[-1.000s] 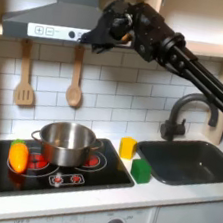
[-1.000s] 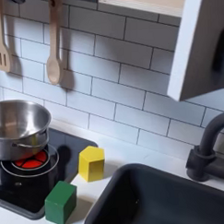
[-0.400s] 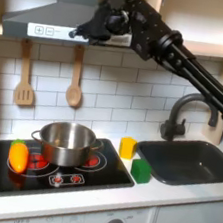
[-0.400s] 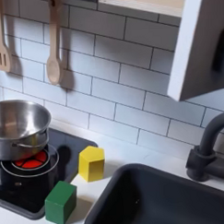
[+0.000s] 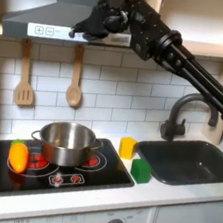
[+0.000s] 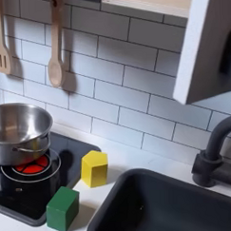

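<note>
Hovering high by the range hood (image 5: 42, 17), the tool (image 5: 79, 28) holds nothing; whether it is wide is unclear, pot (image 5: 66, 142) far below.

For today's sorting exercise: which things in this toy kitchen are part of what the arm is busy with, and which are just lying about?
In hand:
- end effector, raised high in the first exterior view
- range hood, right beside it

Lying about:
- steel pot on the stove
- orange piece on the stove
- yellow block
- green block
- wooden spoon
- spatula
- sink
- faucet
</note>
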`<state>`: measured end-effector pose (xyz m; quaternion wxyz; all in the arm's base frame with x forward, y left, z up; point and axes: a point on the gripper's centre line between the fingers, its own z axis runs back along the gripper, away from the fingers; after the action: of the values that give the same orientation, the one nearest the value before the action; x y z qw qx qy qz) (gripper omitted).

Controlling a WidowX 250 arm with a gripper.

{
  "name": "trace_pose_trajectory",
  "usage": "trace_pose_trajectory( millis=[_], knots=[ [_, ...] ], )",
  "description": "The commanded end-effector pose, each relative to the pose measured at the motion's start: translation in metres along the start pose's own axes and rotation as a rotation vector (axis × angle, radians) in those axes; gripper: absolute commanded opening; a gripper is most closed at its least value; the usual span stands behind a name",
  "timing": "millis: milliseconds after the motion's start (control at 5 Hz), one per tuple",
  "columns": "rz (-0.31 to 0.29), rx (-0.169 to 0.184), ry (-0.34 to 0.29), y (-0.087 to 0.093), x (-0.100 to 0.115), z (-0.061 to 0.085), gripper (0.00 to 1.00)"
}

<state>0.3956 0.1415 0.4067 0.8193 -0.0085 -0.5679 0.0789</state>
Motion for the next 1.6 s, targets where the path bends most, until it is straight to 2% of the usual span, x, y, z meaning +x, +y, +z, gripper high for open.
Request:
trace_pose_trajectory(
  millis=[0,400,1000,1400],
  knots=[
    [-0.011,0.034,-0.005,0.0033,0.0024,-0.0042,0.00],
    [-0.026,0.050,0.005,0.0083,0.0025,-0.0067,0.00],
    [-0.044,0.036,0.051,0.0047,-0.0026,-0.0012,0.00],
    [-0.038,0.029,0.055,0.0034,-0.0061,-0.0047,0.00]
  ],
)
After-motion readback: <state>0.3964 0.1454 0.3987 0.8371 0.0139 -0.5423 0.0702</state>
